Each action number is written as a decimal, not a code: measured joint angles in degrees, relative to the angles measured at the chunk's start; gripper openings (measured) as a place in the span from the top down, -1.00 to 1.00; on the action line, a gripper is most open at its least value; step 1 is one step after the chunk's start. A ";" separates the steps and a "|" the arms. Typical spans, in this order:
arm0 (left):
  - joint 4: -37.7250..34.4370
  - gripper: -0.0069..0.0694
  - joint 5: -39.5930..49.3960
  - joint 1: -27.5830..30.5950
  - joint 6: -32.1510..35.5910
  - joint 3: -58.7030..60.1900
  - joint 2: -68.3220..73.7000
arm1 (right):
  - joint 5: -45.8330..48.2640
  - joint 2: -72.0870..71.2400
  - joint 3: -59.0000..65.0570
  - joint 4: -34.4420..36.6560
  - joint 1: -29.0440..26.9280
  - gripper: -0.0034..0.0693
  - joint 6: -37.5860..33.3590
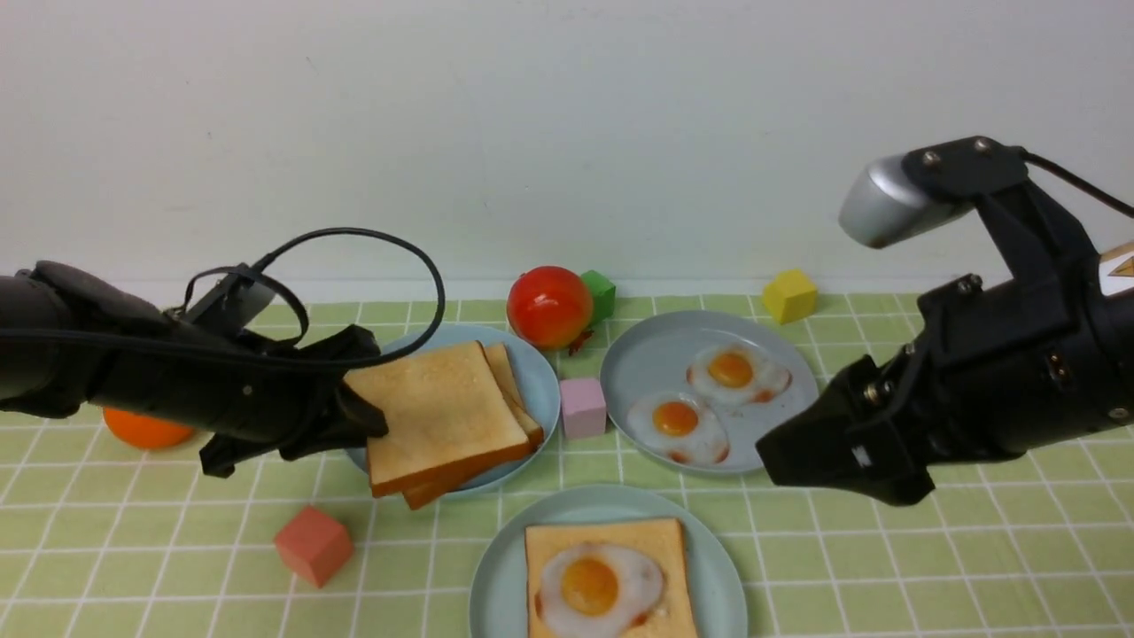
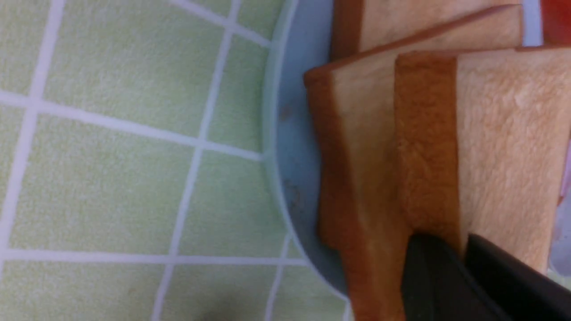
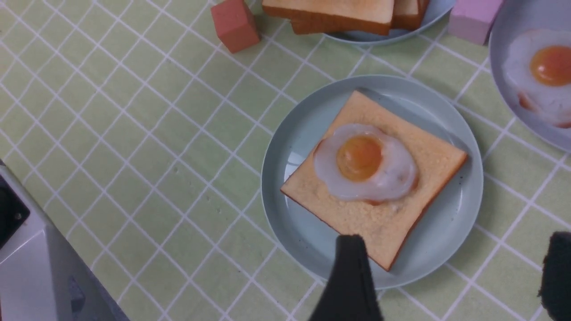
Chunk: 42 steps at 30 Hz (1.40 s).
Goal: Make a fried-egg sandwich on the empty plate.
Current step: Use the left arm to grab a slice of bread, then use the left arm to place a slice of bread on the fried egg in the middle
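My left gripper [image 1: 365, 409] is shut on the edge of a golden toast slice [image 1: 443, 416], held tilted just above the other slices [image 1: 509, 372] on a grey-blue plate [image 1: 542, 390]. In the left wrist view the gripper [image 2: 461, 252] pinches that slice's crust [image 2: 424, 133] over the lower slices [image 2: 352, 156]. The aqua-green plate [image 1: 500, 576] at the front holds one toast slice [image 1: 611, 540] with a fried egg [image 1: 598, 585] on top. My right gripper [image 1: 775, 456] is open and empty; in its wrist view it [image 3: 453, 267] hovers over that plate's rim [image 3: 464, 223].
A second grey-blue plate [image 1: 647, 354] holds two fried eggs. A tomato [image 1: 549, 306], a green cube [image 1: 601, 294] and a yellow cube [image 1: 788, 295] sit at the back. A pink cube [image 1: 582, 408] lies between the plates. A red cube [image 1: 312, 545] and an orange [image 1: 146, 430] are on the left.
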 joint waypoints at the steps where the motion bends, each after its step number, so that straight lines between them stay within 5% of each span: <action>1: 0.23 0.72 0.44 0.00 0.00 0.00 -1.29 | 0.00 -0.19 0.00 0.00 0.00 -0.59 0.00; 6: -0.06 0.72 4.86 -1.65 1.09 2.02 -9.44 | 0.03 -1.33 0.00 -0.05 0.00 -0.59 0.00; 18: -10.80 0.72 -1.13 -18.51 10.43 11.61 -6.57 | 0.21 -1.53 0.00 -1.04 0.00 -0.55 0.00; 21: -11.43 0.72 -2.73 -20.10 10.49 11.61 -3.51 | 0.83 -1.53 0.00 -2.66 0.00 -0.28 0.11; 24: -11.43 0.72 -2.84 -20.16 10.49 11.61 -2.28 | 1.49 -1.53 0.00 -3.82 0.00 0.16 2.08; 26: -11.43 0.72 -2.84 -20.16 10.49 11.61 -2.23 | 1.49 -1.53 0.00 -5.35 0.00 0.62 4.34; 27: -11.43 0.71 -2.84 -20.16 10.49 11.61 -2.23 | 1.49 -1.53 0.00 -5.50 0.00 0.66 4.57; 28: -11.43 0.67 -2.68 -20.16 10.49 11.61 -2.23 | 1.49 -1.60 0.00 -6.97 0.00 0.85 6.28; 30: -11.13 0.57 -2.39 -20.16 10.49 11.61 -2.23 | 1.09 -2.02 0.00 -9.61 0.00 0.93 9.25; 34: -10.20 0.36 -1.81 -20.16 10.49 11.61 -2.23 | -0.73 -4.14 0.94 -12.79 0.00 0.94 12.89; 42: -6.54 -0.38 0.24 -19.90 10.49 11.61 -4.23 | -8.19 -24.20 13.04 -18.41 0.00 0.94 14.71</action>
